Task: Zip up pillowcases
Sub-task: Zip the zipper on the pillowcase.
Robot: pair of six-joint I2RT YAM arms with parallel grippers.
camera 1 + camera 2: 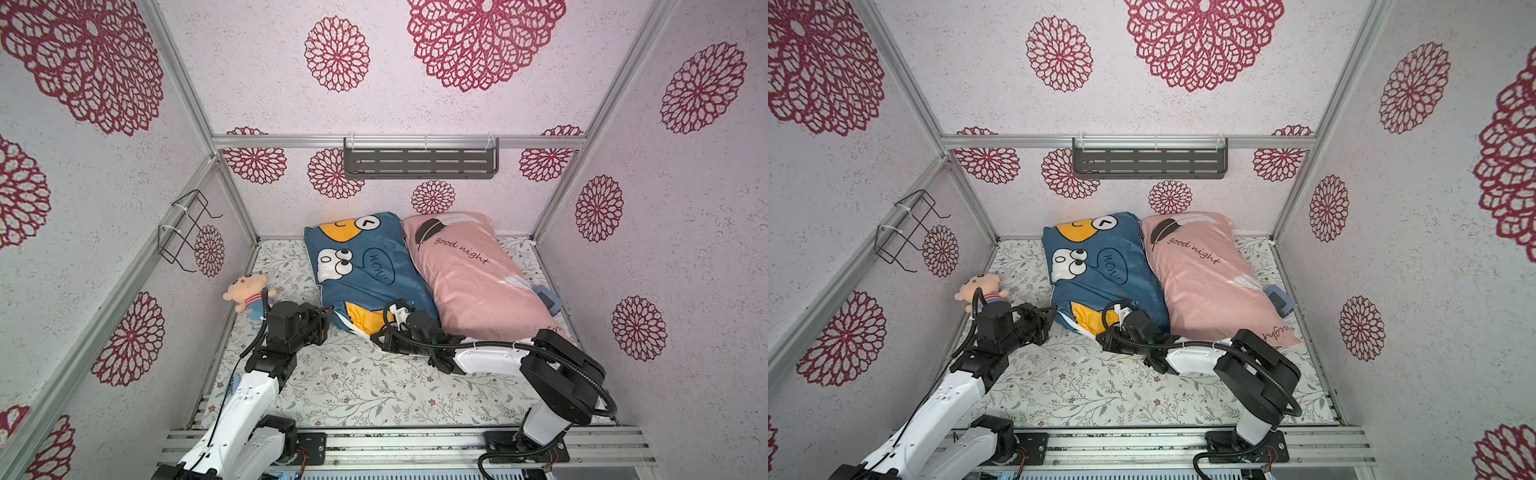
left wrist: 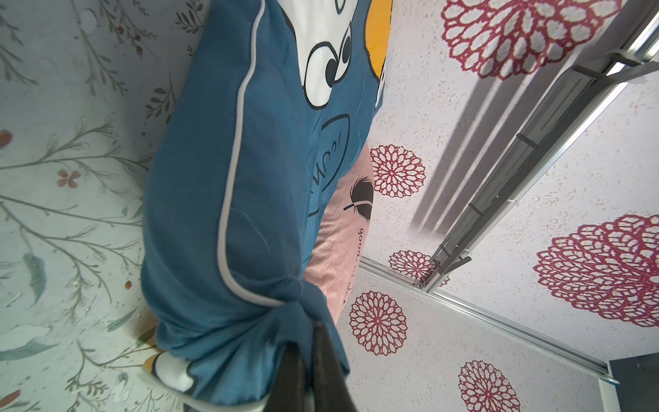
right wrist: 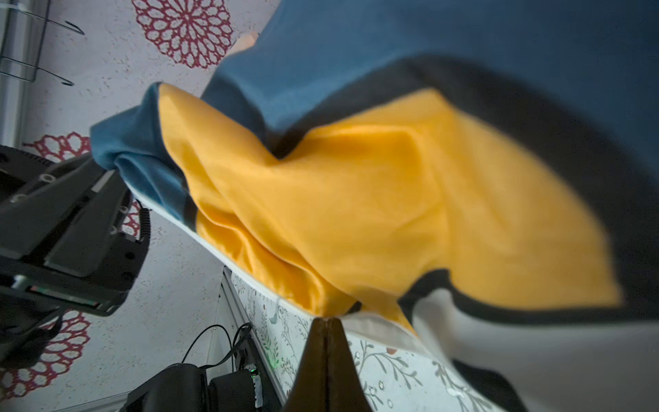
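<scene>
**Both hands clamped on the blue pillowcase's near end**

The walls (image 1: 257, 83) around me are pebbly white paper stamped with lacy crimson rosettes, framed by aluminium rails. Below them, the bench (image 1: 353, 386) wears a smooth pale cloth printed with thin leafy sprigs.

Two plump rectangular cushions lie side by side at its far end, touching. The blue pillowcase (image 1: 374, 274) is soft cloth with white piping, goggle-eyed yellow and white figures and a speech bubble. The pink pillowcase (image 1: 469, 278) bears a black feather and "good night" in script.

A slotted grey shelf (image 1: 419, 162) hangs on the back wall, and a black wire rack (image 1: 187, 226) on the side wall.

The left hand (image 2: 310, 326) is closed tight on the blue case's near corner, the fabric bunched into a twisted gather. The right hand (image 3: 326, 321) has its jaws pressed together, pinching the white-edged hem beside a crumpled yellow patch.

A small plush doll (image 1: 247, 293) sits by the left arm.
</scene>
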